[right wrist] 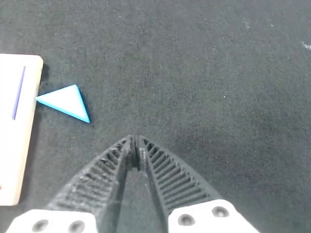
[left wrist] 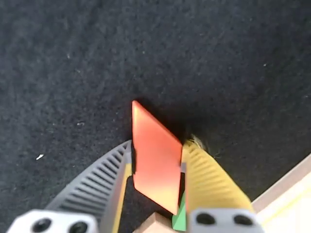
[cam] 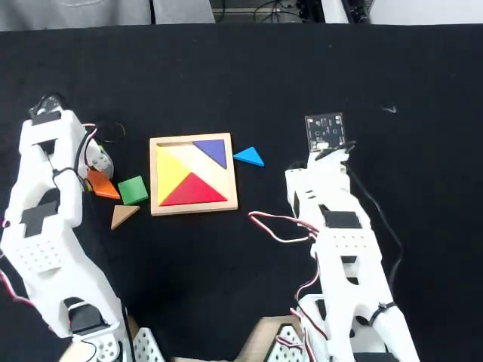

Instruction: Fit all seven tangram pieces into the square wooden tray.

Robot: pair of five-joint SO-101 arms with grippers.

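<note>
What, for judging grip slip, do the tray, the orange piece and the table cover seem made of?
The tray: pale bare wood, by its tan matt rim. The orange piece: thin flat slab, smooth coloured face with slight sheen; probably painted wood, possibly plastic. The table cover: black matt cloth, perhaps felt, by its fuzzy speckled surface.

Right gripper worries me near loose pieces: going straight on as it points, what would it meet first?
Likely only bare black cloth; the right gripper points past the blue triangle, which lies off to one side.
</note>
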